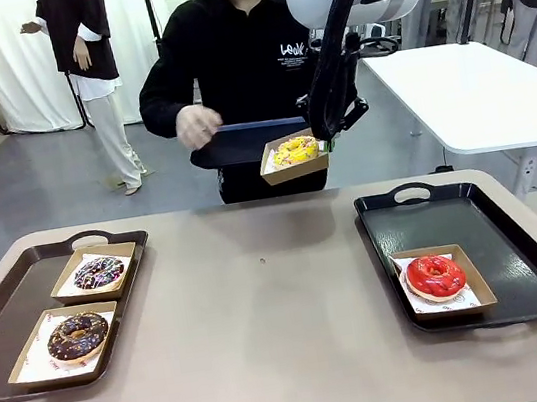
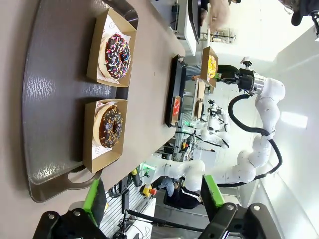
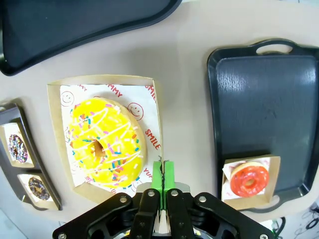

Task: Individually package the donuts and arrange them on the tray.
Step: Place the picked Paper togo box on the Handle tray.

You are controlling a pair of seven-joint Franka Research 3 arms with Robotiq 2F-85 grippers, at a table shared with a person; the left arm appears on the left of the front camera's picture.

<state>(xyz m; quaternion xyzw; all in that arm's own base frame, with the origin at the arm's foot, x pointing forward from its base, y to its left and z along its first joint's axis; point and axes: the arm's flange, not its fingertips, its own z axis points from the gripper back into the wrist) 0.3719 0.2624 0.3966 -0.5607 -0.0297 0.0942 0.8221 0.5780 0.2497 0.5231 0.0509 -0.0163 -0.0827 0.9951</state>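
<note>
My right gripper (image 1: 326, 139) is shut on the rim of a cardboard box (image 3: 156, 124) that holds the yellow sprinkled donut (image 1: 295, 150) (image 3: 105, 143). It holds the box in the air over the table's far edge. The green pads (image 3: 163, 175) are pinched on the box wall. The red donut (image 1: 434, 275) (image 3: 248, 180) lies boxed on the right black tray (image 1: 519, 254). On the left tray (image 1: 5, 301) lie a dark sprinkled donut (image 1: 98, 273) (image 2: 117, 56) and a chocolate-glazed one (image 1: 77, 336) (image 2: 109, 125), each in a box. My left gripper (image 2: 153, 199) is open off to the side of that tray.
The person across the table holds another dark tray (image 1: 245, 142) (image 3: 75, 25) just behind the lifted box, one hand (image 1: 198, 126) at its left end. Bare tabletop (image 1: 265, 313) lies between the two trays. A white table (image 1: 475, 94) stands at the far right.
</note>
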